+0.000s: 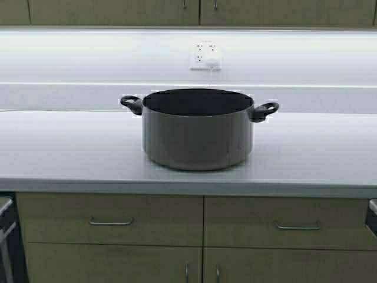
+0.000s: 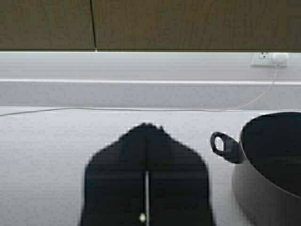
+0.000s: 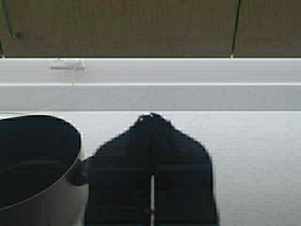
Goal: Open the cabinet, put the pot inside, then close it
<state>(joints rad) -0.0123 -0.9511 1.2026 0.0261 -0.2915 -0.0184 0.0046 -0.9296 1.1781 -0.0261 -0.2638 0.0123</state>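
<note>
The wide, lidless dark grey metal stockpot (image 1: 197,137) stands upright on the pale desk, its dark interior empty and a black loop handle jutting from each side. Above it, the tan wood-grain overhead wall cabinet (image 1: 118,12) hangs with both doors shut, slim metal handles at their meeting edges

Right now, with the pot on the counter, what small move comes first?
Probably raise the right end effector toward the cabinet handles. Its doors look closed, the pot sits ungrasped, and both end effectors look shut, the left end effector beside the pot.
</note>
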